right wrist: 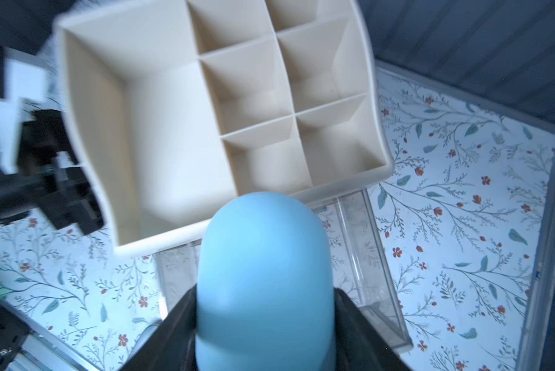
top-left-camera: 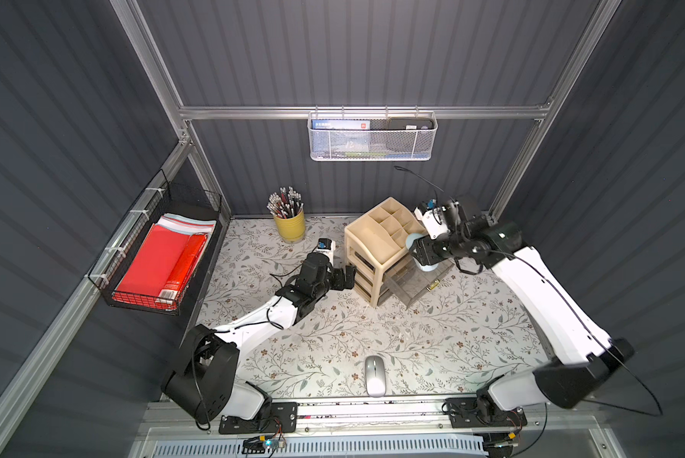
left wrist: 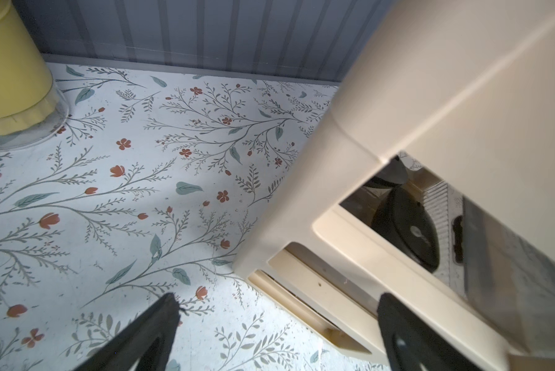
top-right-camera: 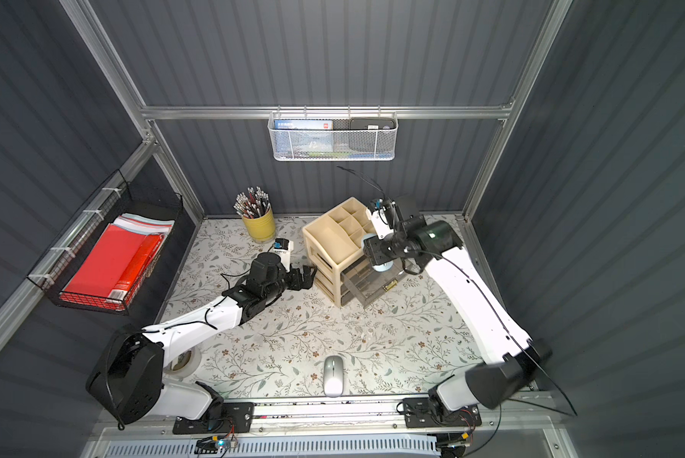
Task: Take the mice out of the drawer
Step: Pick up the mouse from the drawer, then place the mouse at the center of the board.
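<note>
Pale blue oval plastic mouse (right wrist: 263,273) held over the pulled-out clear acrylic drawer (top-left-camera: 422,287).
Clamped across its flanks by the right jaws; left jaws spread empty beside the beige plastic organiser (top-left-camera: 376,238). Shell judged light, rigid, slick; a mid-body flank hold is advised.

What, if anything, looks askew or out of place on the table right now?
Nothing spilled or damaged. The beige organizer sits at an angle to the table edges, its clear drawer pulled out. The right gripper holds the pale blue mouse over it. The silver mouse lies near the front edge.
</note>
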Controlling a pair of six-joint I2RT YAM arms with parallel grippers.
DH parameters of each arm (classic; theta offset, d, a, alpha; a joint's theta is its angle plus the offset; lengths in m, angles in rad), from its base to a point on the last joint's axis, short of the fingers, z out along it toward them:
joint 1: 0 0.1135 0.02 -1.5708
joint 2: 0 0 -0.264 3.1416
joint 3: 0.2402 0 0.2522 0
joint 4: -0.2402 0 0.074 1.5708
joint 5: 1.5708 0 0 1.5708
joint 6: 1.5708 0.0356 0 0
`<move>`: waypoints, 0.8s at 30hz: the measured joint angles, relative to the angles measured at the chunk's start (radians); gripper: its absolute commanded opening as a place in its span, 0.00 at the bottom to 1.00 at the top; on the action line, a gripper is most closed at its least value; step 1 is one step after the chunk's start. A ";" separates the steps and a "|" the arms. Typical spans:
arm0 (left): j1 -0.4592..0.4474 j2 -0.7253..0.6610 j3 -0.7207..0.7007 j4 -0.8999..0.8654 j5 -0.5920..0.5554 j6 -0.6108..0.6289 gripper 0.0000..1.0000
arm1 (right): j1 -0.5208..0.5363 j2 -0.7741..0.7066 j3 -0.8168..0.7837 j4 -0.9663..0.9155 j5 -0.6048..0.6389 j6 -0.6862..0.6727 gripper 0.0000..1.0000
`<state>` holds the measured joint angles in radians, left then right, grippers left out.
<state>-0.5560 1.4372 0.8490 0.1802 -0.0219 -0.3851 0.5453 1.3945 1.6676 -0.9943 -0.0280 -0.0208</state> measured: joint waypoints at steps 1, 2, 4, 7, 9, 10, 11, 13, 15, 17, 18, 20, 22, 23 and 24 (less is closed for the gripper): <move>0.000 0.000 0.002 -0.001 -0.002 0.003 0.99 | 0.023 -0.051 -0.032 0.006 0.002 0.016 0.51; 0.000 0.000 0.004 -0.002 -0.002 0.006 0.99 | 0.047 -0.098 -0.068 0.012 0.005 0.034 0.51; 0.000 0.000 0.006 -0.003 -0.003 0.010 0.99 | 0.097 -0.179 -0.143 0.022 0.007 0.076 0.51; 0.000 0.001 0.011 -0.006 -0.003 0.013 0.99 | 0.180 -0.267 -0.264 0.046 0.013 0.151 0.51; 0.000 0.001 0.017 -0.008 -0.002 0.014 0.99 | 0.266 -0.316 -0.358 0.071 0.014 0.216 0.51; 0.000 0.001 0.019 -0.007 -0.002 0.014 0.99 | 0.313 -0.335 -0.405 0.082 0.012 0.250 0.51; 0.000 0.001 0.021 -0.007 -0.002 0.014 0.99 | 0.369 -0.353 -0.459 0.097 0.011 0.292 0.51; 0.000 0.001 0.023 -0.007 -0.002 0.014 0.99 | 0.467 -0.368 -0.551 0.133 0.012 0.369 0.51; 0.000 0.001 0.024 -0.007 -0.003 0.014 0.99 | 0.581 -0.361 -0.640 0.186 0.024 0.457 0.51; 0.000 0.001 0.024 -0.007 -0.005 0.014 0.99 | 0.696 -0.319 -0.702 0.237 0.025 0.543 0.51; 0.000 0.001 0.024 -0.007 -0.008 0.014 0.99 | 0.738 -0.292 -0.722 0.261 0.027 0.583 0.51; 0.000 0.001 0.024 -0.007 -0.014 0.014 0.99 | 0.803 -0.237 -0.768 0.325 0.035 0.666 0.51; 0.000 0.000 0.024 -0.007 -0.017 0.014 0.99 | 0.844 -0.194 -0.831 0.392 0.049 0.752 0.50; 0.000 -0.001 0.024 -0.007 -0.017 0.014 0.99 | 0.857 -0.177 -0.864 0.415 0.060 0.797 0.50; 0.000 -0.002 0.024 -0.007 -0.017 0.014 0.99 | 0.864 -0.165 -0.893 0.432 0.076 0.836 0.50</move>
<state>-0.5560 1.4349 0.8734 0.1734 -0.0391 -0.3714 1.4090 1.2293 0.7750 -0.5621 0.0475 0.8154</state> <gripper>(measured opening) 0.993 0.607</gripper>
